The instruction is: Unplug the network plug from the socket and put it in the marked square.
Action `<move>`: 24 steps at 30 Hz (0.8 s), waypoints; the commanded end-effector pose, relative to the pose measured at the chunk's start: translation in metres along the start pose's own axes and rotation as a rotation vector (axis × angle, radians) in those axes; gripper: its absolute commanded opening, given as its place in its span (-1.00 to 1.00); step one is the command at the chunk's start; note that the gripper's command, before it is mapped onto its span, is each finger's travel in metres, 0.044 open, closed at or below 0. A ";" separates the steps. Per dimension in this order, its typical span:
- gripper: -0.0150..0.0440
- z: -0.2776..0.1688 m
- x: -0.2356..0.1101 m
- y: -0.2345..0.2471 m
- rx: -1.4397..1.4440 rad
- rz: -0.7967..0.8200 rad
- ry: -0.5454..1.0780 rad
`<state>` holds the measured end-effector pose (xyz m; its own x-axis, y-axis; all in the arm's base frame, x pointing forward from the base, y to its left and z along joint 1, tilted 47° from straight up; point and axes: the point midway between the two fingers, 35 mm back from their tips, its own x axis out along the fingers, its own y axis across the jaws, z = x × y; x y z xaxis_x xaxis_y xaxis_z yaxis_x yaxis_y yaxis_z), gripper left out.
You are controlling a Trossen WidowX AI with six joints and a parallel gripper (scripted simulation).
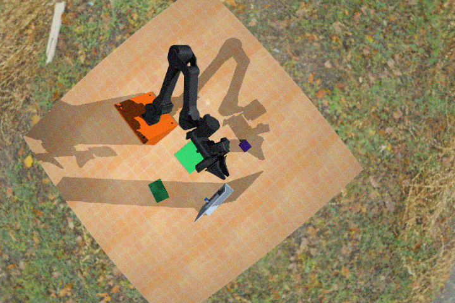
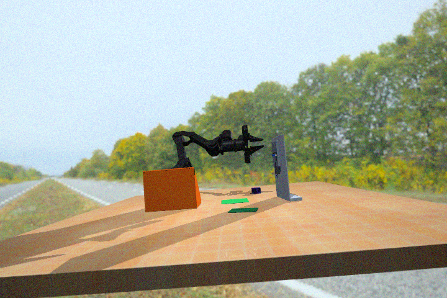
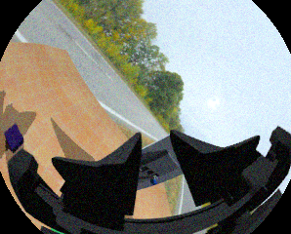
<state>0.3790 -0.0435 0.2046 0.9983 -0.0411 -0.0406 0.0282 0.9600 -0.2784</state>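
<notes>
A small blue plug sits on the face of the upright grey panel. Its tab is too small to make out. My gripper is partly open, with nothing between its fingers. It is raised to about the panel's upper part and points toward it, with a gap between fingertips and panel. In the wrist view the plug shows low between the two fingers. The bright green square lies flat on the table, partly under my hand in the top view.
A dark green rectangle lies on the table near the panel. A small purple block stands on the other side of my hand. The arm stands on an orange pedestal.
</notes>
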 end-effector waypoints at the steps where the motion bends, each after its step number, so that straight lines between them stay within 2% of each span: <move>1: 0.04 -0.025 0.003 0.001 -0.058 0.007 0.021; 24: 0.04 -0.117 -0.009 -0.002 -0.314 0.014 0.075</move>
<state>0.3709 -0.0754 0.1095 0.9933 -0.0625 -0.0969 0.0029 0.8538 -0.5205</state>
